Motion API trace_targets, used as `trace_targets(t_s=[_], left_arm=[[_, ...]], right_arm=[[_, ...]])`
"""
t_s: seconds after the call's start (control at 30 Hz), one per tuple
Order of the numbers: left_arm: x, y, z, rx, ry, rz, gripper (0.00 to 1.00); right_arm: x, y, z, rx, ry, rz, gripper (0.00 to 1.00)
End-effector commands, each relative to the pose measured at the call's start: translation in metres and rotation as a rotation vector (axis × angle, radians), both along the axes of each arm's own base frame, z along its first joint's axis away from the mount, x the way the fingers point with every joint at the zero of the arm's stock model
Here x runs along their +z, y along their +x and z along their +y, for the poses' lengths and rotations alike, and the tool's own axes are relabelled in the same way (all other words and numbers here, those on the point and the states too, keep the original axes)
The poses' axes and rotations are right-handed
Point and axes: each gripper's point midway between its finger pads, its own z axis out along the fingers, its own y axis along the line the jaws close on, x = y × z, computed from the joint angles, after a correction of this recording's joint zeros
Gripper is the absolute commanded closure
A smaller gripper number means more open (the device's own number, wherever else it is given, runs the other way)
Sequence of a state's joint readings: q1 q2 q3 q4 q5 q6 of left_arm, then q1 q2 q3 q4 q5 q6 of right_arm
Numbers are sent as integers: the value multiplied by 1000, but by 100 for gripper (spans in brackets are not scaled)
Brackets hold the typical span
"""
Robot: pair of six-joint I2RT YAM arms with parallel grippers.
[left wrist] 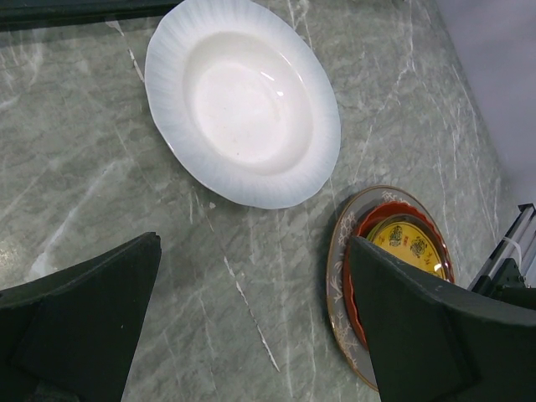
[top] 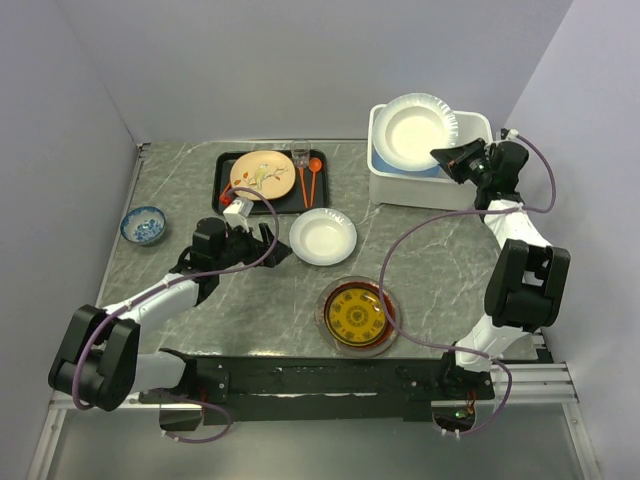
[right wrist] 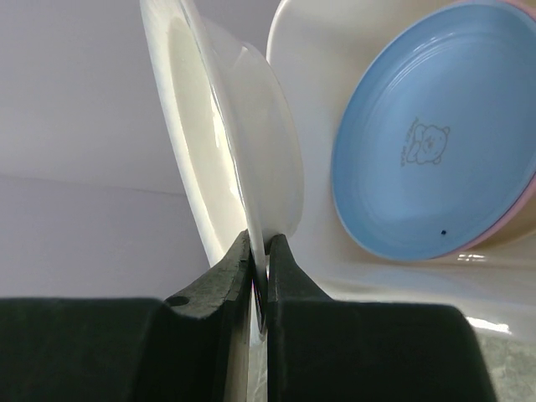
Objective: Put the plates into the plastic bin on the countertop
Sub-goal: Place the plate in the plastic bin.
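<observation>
Two white plates [top: 323,237] [top: 415,128], one bin [top: 400,188], one bowl [top: 143,225]

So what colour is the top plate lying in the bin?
The plate is light blue, clearest in the right wrist view.

The surface [left wrist: 100,167] looks like polished grey-green marble, smooth with a soft shine. The white plate [right wrist: 251,142] in the right pincer [right wrist: 260,251] is glossy, perhaps glazed ceramic. The bin [top: 420,190] is shiny white plastic. The fingers [right wrist: 209,293] are matt black.

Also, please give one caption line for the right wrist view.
Right end effector pinches rim of round white plate at white plastic bin holding a round blue plate.
</observation>
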State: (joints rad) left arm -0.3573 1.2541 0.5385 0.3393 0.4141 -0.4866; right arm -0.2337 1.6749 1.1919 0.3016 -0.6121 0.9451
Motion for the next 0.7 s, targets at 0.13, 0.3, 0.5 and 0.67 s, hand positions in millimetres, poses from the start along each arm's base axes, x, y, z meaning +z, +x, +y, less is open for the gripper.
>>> trace_targets(t_s=[0.13, 0.3, 0.5, 0.67], left_arm=[[14, 7, -5, -16, -13, -57, 1], [13, 10, -8, -24, -11, -48, 1], [8, 8, -6, -20, -4, -42, 1], [10, 9, -6, -18, -4, -46, 1]], right_arm=[[74, 23, -13, -27, -56, -218, 100], [65, 33, -20, -51, -57, -198, 100], [58, 41, -22, -58, -43, -186, 100], [56, 47, -27, -71, -43, -181, 100]])
